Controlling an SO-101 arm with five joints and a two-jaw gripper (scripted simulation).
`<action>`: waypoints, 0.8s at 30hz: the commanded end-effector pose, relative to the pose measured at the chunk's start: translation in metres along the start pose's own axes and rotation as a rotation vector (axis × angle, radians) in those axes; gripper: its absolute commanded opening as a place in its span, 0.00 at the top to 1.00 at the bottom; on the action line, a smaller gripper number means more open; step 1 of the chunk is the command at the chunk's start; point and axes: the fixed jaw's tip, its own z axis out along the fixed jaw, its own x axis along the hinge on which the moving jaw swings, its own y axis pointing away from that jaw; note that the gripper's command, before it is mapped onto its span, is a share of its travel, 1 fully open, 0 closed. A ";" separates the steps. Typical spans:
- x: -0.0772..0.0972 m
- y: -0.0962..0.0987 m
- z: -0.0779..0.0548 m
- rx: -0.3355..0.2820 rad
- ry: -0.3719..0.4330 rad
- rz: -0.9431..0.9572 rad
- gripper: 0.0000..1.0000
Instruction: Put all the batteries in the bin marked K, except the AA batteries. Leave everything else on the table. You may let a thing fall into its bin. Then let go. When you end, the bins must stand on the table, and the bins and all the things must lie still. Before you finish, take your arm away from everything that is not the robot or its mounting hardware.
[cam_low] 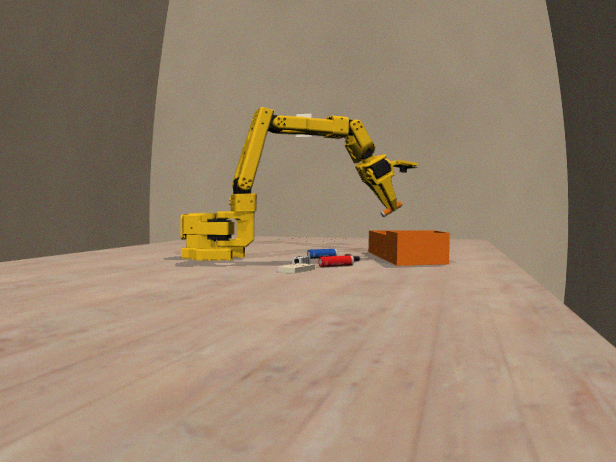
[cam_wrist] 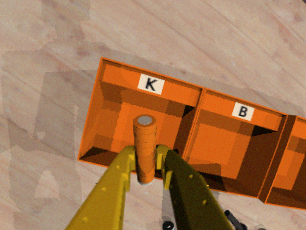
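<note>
From the exterior view, you see the yellow arm [cam_low: 260, 150] reaching right from its base [cam_low: 212, 252], with the end effector [cam_low: 391, 208] hanging above the near-left corner of the orange bin row [cam_low: 410, 247]. It is closed on an orange battery [cam_low: 391, 209], whose tip pokes out below the fingers, well clear of the bench [cam_low: 300, 360]. Left of the bins you can make out a blue battery [cam_low: 321, 253], a red cylinder with a dark end [cam_low: 336, 260], a small pale flat block [cam_low: 296, 268] and a tiny grey-white item [cam_low: 301, 259] just behind it. This view gives you only the bins' outer walls, with no labels.

The wrist view gives you what that one hides. You look down along the two yellow fingers clamped tight around the orange battery [cam_wrist: 145, 150], its grey end cap facing up toward the camera. The compartment marked K [cam_wrist: 151, 83] lies directly beneath it, with the one marked B [cam_wrist: 243, 111] beside it to the right and a third compartment [cam_wrist: 295, 165] cut by the frame edge. Both labelled compartments show bare orange floors. The fingers block the near wall of K, and a few dark small parts [cam_wrist: 235, 220] show at the bottom edge, too cropped to identify.
</note>
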 end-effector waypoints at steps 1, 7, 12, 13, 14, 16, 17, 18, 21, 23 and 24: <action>-0.015 0.007 -0.017 -0.013 -0.094 0.005 1.00; -0.015 0.007 -0.017 -0.013 -0.094 0.005 1.00; -0.015 0.007 -0.017 -0.013 -0.094 0.005 1.00; -0.015 0.007 -0.017 -0.013 -0.094 0.005 0.99; -0.015 0.007 -0.017 -0.013 -0.094 0.005 0.97; -0.015 0.007 -0.017 -0.013 -0.094 0.005 0.93; -0.015 0.007 -0.017 -0.013 -0.094 0.005 0.90; -0.015 0.007 -0.017 -0.013 -0.094 0.005 0.87; -0.015 0.007 -0.017 -0.013 -0.094 0.005 0.84; -0.015 0.007 -0.017 -0.013 -0.094 0.005 0.80; -0.015 0.007 -0.017 -0.013 -0.094 0.005 0.79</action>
